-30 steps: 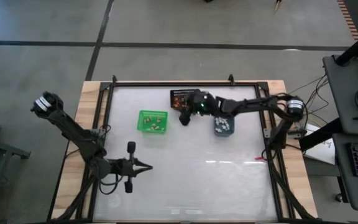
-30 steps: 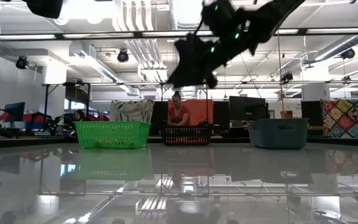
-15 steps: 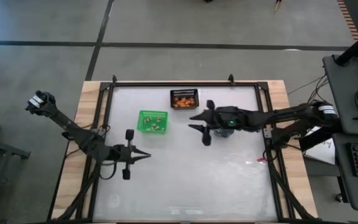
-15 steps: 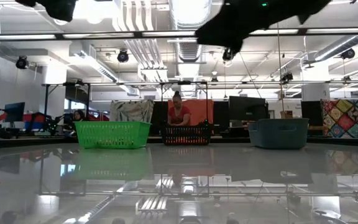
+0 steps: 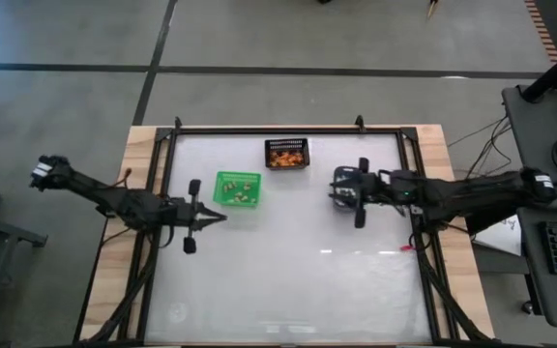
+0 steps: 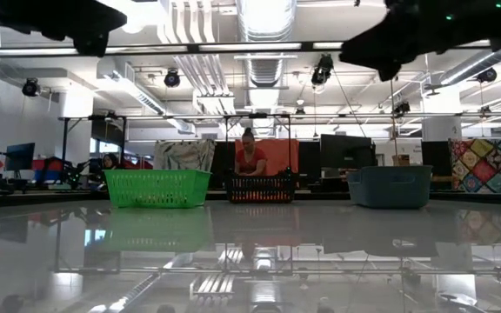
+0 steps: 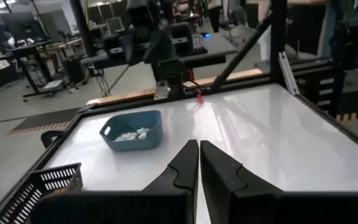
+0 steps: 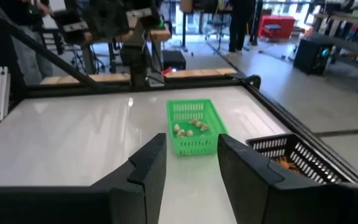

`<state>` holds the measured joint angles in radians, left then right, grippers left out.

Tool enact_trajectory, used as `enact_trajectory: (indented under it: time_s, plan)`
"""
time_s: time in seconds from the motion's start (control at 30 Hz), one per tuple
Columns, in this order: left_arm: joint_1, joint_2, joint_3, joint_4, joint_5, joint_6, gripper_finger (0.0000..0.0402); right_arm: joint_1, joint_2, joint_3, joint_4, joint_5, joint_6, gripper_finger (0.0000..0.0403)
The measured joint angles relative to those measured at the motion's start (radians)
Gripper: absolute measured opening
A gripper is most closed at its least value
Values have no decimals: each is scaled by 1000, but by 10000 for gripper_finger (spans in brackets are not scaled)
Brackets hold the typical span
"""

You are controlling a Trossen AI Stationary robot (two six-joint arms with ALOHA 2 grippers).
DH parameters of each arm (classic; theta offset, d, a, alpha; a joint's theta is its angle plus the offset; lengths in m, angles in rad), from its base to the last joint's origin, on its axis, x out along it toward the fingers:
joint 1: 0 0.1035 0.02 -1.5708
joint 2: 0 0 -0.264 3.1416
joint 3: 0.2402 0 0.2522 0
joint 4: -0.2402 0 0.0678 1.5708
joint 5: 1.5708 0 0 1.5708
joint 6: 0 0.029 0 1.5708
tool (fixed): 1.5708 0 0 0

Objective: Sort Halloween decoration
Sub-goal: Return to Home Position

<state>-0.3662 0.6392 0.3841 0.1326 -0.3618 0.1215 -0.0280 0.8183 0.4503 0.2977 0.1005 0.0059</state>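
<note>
**Trinkets sorted into three bins, both end effectors empty**

Seen from above, the bench [image 5: 288,280] carries three small bins. The black mesh bin [image 5: 286,153] sits at 12 o'clock from the bench's middle, against the far rail, with the orange trinkets [image 5: 285,151] inside it. The green bin [image 5: 238,188] stands at about 10 o'clock and holds the tan trinkets [image 8: 190,127]. The blue-grey bin [image 7: 132,130] is at about 2 o'clock, with the white trinkets [image 7: 132,133] lying in it.

The left end effector [image 5: 219,217] is at 9 o'clock, just beside the green bin on its 7 o'clock side. Its fingers are pressed almost together, only a thin slit between them, and they grip nothing.

The right end effector [image 5: 337,189] hangs at 2 o'clock over the blue-grey bin, hiding most of it from above. The low view shows it raised well clear of the bin. Its fingers stand apart with a wide gap and hold nothing.

Beyond the bench, the low view shows a person [image 6: 250,158] behind the black mesh bin.
</note>
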Motion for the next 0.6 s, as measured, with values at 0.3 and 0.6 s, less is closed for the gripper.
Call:
enact_trajectory:
  time_s: [0.3,0.6]
  plan:
    - [36,-212,-165,88,14,-21,0,0,-265,-175,3,0,0,136]
    - [37,-450,-336,177,14,-26,0,0,-534,-325,-9,-5,1,134]
